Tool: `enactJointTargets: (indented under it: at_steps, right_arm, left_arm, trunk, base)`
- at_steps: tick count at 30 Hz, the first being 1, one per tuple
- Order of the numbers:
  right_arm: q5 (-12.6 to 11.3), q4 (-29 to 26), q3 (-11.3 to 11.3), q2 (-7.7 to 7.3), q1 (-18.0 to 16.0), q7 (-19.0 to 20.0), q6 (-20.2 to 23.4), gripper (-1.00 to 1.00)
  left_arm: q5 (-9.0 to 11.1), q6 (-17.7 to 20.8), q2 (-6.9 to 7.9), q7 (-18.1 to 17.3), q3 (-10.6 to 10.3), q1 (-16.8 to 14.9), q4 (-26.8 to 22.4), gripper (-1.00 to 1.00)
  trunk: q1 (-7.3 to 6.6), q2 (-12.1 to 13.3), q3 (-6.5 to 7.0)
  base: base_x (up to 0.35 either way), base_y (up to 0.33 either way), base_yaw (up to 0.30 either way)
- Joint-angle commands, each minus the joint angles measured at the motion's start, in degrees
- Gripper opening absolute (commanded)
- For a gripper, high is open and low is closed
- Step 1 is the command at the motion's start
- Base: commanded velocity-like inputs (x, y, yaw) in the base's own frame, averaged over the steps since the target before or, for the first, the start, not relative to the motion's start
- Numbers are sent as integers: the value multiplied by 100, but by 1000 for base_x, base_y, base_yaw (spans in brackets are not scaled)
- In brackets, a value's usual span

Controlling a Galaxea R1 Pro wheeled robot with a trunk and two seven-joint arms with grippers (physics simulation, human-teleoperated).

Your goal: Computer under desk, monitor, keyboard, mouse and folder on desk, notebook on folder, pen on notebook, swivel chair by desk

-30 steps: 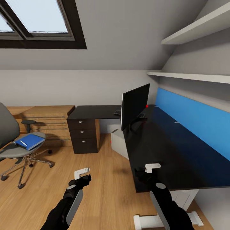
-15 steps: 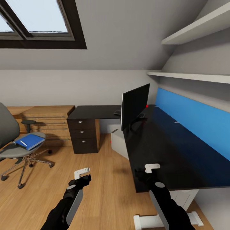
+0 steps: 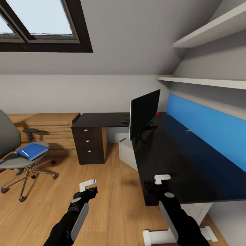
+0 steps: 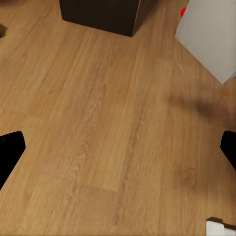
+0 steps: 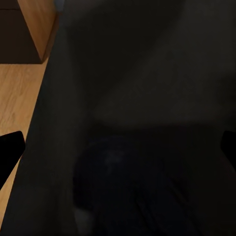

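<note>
The grey swivel chair (image 3: 13, 160) stands at the left on the wood floor. The blue folder (image 3: 34, 151) lies on its seat, with the light pen (image 3: 25, 152) on top; I cannot make out the notebook. The black monitor (image 3: 145, 112) stands on the glossy black desk (image 3: 177, 160), and a dark flat keyboard (image 3: 125, 120) shows behind it. The grey-white computer (image 3: 128, 154) (image 4: 211, 34) sits under the desk. My left gripper (image 3: 87, 186) (image 4: 118, 152) hangs open above the floor. My right gripper (image 3: 161, 179) (image 5: 118, 152) is open over the desk's near corner.
A dark drawer pedestal (image 3: 89, 143) stands under the desk's far wing, with a light wooden drawer unit (image 3: 51, 130) to its left. A blue wall panel (image 3: 205, 126) and shelves (image 3: 205, 82) run along the right wall. The desk's white foot (image 3: 160, 235) lies near my base. Open floor separates chair and desk.
My right forearm has shifted very slightly left and up. Everything else, the camera included, stays as it was.
</note>
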Motion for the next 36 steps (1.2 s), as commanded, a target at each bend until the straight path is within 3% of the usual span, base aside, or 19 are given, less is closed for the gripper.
enactJointTargets:
  at_steps: [1, 36]
  right_arm:
    - [-62, -4, 14, -3, -5, -54, 23, 100]
    - [-69, 970, 14, 85, -508, -54, 122, 100]
  left_arm:
    - [58, 15, 3, 47, -14, -2, -9, 100]
    - [58, 6, -1, 47, -13, -3, -9, 100]
  trunk:
    - [0, -3, -6]
    - [0, -3, -6]
  base:
    - [0, 0, 0]
    - [0, 0, 0]
